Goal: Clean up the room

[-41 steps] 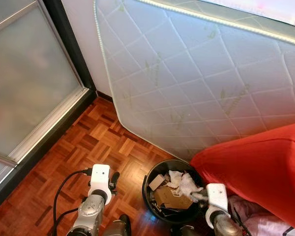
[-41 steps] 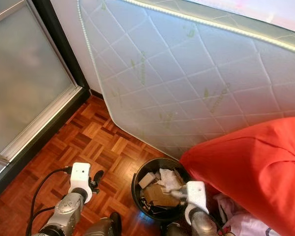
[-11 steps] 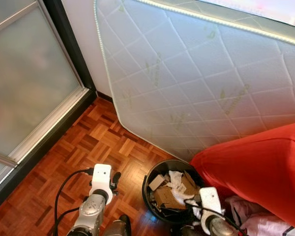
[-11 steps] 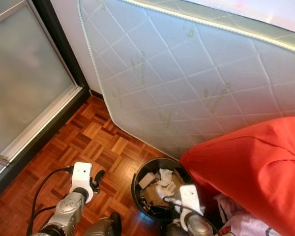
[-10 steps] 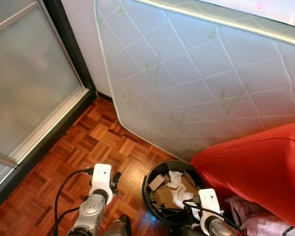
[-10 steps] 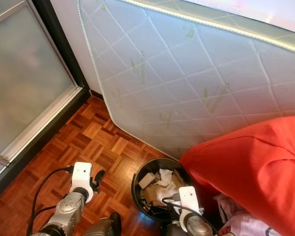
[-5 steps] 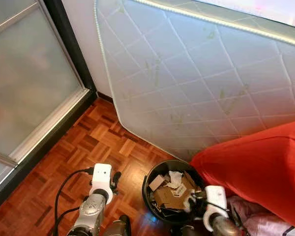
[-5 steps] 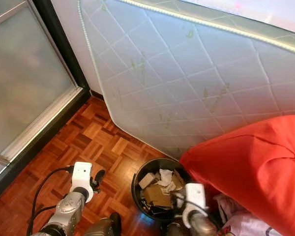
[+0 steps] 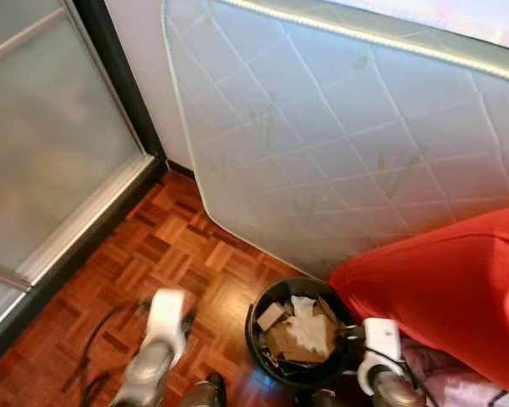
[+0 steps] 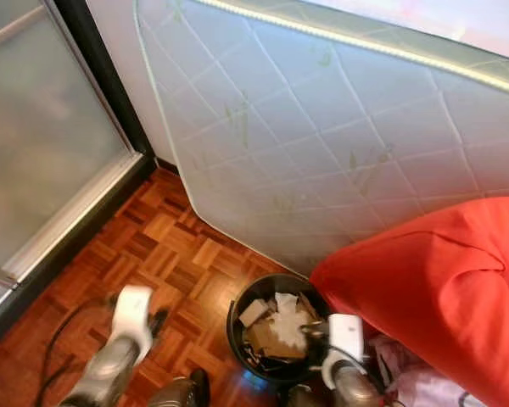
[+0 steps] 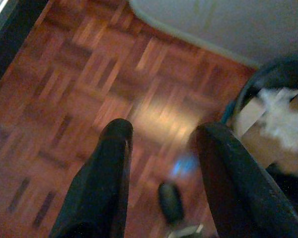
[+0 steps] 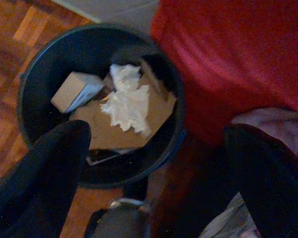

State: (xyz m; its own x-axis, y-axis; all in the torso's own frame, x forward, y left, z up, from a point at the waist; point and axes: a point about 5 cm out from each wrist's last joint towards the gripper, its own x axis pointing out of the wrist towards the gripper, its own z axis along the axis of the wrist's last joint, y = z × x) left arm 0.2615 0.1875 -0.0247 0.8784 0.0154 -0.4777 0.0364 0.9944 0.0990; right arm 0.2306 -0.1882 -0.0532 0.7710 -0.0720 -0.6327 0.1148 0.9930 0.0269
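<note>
Round black bin [image 12: 39, 54], upright, mouth upward, crumpled white paper [image 12: 129, 101] atop cardboard; below right gripper [image 12: 154, 163], fingers spread, empty. Left gripper [image 11: 161, 163] likewise spread.

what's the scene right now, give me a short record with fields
bin: black trash bin on the parquet floor, holding crumpled white paper, cardboard and a small box
right gripper: open, above the bin
left gripper: open, over bare floor beside the bin
behind bin: white quilted mattress leaning upright
beside bin: red cloth
</note>
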